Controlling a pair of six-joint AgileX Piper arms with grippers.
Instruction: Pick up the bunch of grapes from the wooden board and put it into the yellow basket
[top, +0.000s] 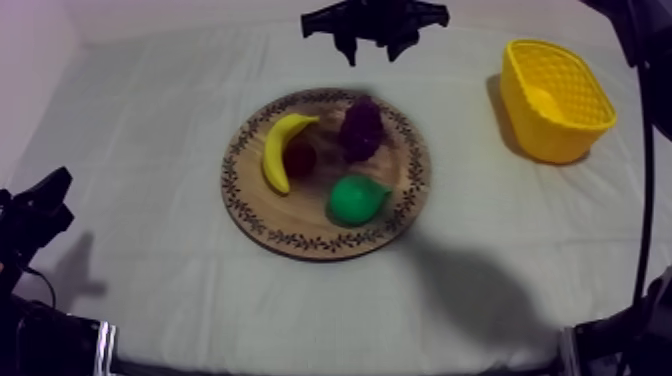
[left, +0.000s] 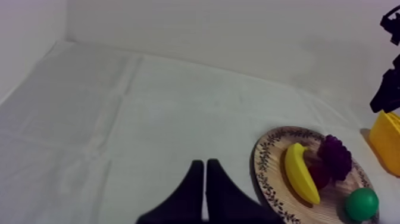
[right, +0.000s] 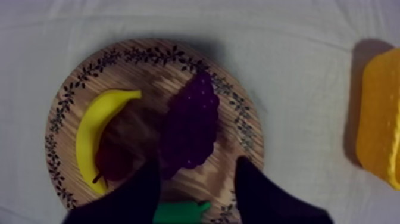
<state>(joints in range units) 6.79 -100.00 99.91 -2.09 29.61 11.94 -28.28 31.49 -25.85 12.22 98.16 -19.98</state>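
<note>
The purple bunch of grapes (top: 362, 128) lies on the far right part of the round wooden board (top: 325, 238), beside a banana (top: 280, 148), a small red fruit (top: 300, 158) and a green pear (top: 357, 198). My right gripper (top: 371, 52) hangs above the board's far edge. Seen from its wrist, that gripper (right: 196, 173) is open, its black fingers apart well above the grapes (right: 191, 125) without touching them. The yellow basket (top: 556, 98) stands at the far right. My left gripper (left: 205, 164) is shut on nothing, low over the cloth to the left of the board (left: 268, 173).
The basket (right: 381, 125) is a short way to the right of the board (right: 238, 107), with bare cloth between them. The banana (right: 98, 128) and red fruit (right: 116, 161) lie left of the grapes, and the pear (right: 178, 211) lies just on their near side. My left gripper (top: 45, 200) rests at the table's left edge.
</note>
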